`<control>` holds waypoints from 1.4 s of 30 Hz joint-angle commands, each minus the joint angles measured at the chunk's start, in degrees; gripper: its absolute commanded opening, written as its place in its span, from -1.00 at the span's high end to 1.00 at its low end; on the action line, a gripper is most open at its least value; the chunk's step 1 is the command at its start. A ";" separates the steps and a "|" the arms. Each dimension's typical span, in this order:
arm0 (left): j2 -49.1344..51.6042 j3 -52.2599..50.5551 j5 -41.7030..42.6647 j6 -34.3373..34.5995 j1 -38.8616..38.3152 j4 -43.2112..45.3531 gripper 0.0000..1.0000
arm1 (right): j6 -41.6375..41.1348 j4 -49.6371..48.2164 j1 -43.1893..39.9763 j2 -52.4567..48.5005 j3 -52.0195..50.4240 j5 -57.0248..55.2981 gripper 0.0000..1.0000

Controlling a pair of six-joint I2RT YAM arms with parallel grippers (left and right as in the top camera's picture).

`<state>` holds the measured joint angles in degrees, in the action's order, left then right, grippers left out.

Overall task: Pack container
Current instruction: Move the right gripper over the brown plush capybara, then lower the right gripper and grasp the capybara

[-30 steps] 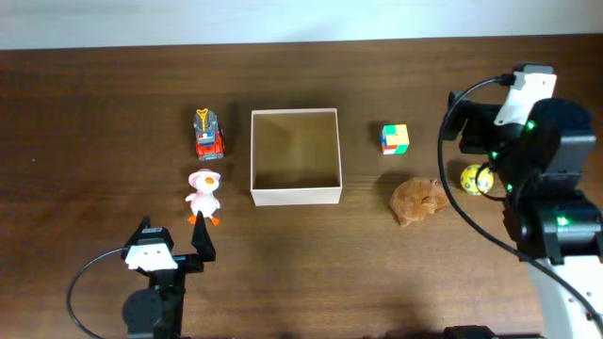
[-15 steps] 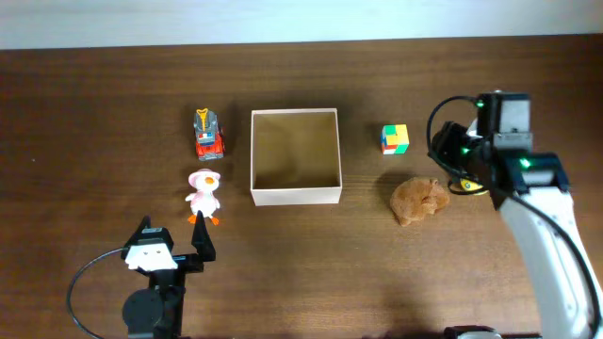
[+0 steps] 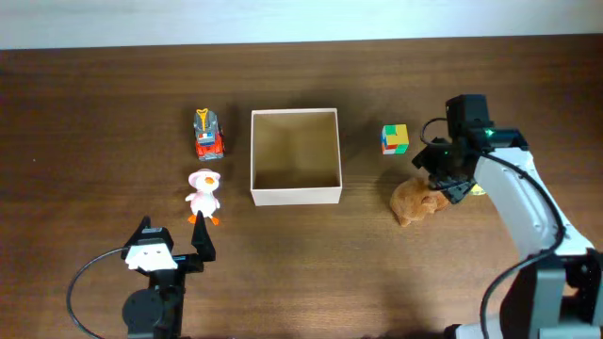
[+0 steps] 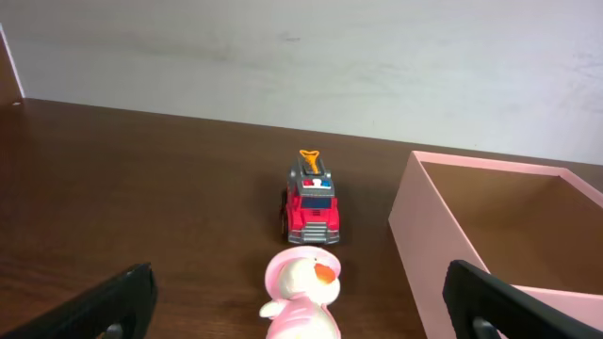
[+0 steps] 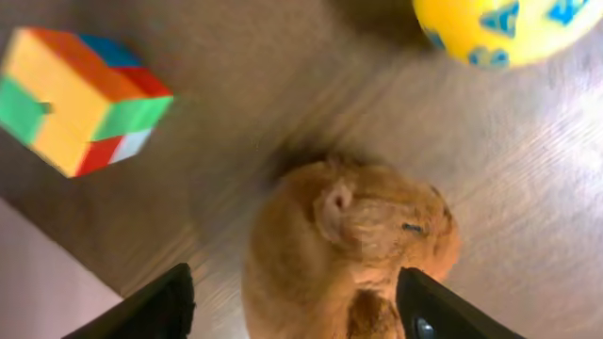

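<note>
Gaping left gripper (image 3: 172, 231): jaws fully apart and holding nothing; it sits at the near left part of the table (image 3: 94, 141), pointing toward the duck.
Right gripper (image 3: 435, 181): jaws spread wide, still above the brown plush animal (image 3: 415, 201). It is not closed on it. In the wrist view one finger is clearly apart from the fur (for the other finger I cannot tell, it is right at the edge of the toy).
Container (image 3: 294, 195): in the middle of the table, open top, tan inside, with nothing in it.
Colour cube (image 3: 395, 138): to the right of the container, behind the plush animal and apart from it.
Yellow ball (image 5: 499, 28): just beyond the plush animal, mostly hidden under the right arm in the overhead view.
Fire truck (image 3: 208, 135): to the left of the container, near its far corner.
Duck (image 3: 203, 196): just in front of the fire truck, beside the container's left wall and not touching it.
</note>
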<state>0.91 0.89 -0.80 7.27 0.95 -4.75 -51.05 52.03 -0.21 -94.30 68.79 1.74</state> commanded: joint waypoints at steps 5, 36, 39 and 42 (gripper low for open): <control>-0.24 -0.35 0.61 -0.92 0.33 0.00 -0.99 | -10.56 0.81 3.69 -0.92 0.63 1.07 -0.81; -0.24 -0.35 0.61 -0.92 0.33 0.00 -0.99 | -14.38 0.66 7.21 -4.98 -1.86 -4.50 -0.98; -0.24 -0.35 0.61 -0.92 0.35 0.00 -0.98 | -14.38 1.01 7.21 -5.27 -1.86 -5.44 -0.98; -0.24 -0.35 0.61 -0.92 0.33 0.00 -0.98 | -14.38 1.09 7.21 -5.70 -1.90 -5.42 -0.98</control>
<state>0.91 0.89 -0.80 7.27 0.95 -4.75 -64.71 52.88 6.87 -99.09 67.48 -1.91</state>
